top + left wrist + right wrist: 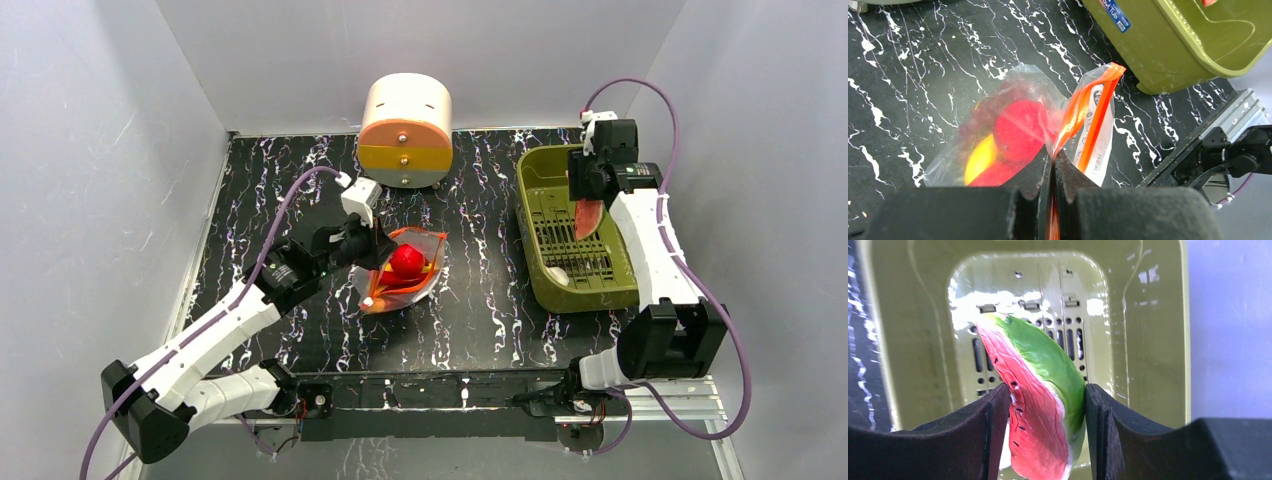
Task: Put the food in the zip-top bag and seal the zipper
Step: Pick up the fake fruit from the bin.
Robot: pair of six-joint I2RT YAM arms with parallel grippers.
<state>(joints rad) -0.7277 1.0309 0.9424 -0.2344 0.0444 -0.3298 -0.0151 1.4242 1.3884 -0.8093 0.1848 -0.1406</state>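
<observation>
The clear zip-top bag [402, 272] lies mid-table with a red round fruit [406, 261] and a yellow banana [979, 157] inside. Its orange-red zipper [1087, 107] stands up, mouth open. My left gripper [1053, 156] is shut on the bag's mouth edge at the zipper; in the top view the left gripper [372, 252] sits at the bag's left side. My right gripper [1048, 410] is shut on a pinkish watermelon slice [1040, 400] with a green rind, held above the olive-green bin [545, 250]. In the top view the slice [588, 217] hangs from the right gripper [590, 195].
A white and orange drum-shaped box [405, 130] stands at the back centre. The olive-green bin holds a pale object [560, 278] near its front. Grey walls close in the table on three sides. A metal rail [660, 400] runs along the near edge.
</observation>
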